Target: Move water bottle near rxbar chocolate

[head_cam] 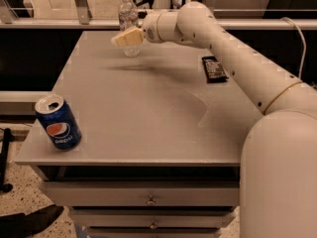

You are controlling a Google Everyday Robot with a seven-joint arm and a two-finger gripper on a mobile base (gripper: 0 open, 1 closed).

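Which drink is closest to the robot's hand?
The clear water bottle at the far edge, right behind the gripper; the blue Pepsi can stands far off.

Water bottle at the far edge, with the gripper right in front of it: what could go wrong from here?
1. The gripper is low in front of the bottle, which is tall and stands near the far edge of the table; a push might tip it or send it off.
2. The bar lies near the right edge; a careless set-down could nudge it off.
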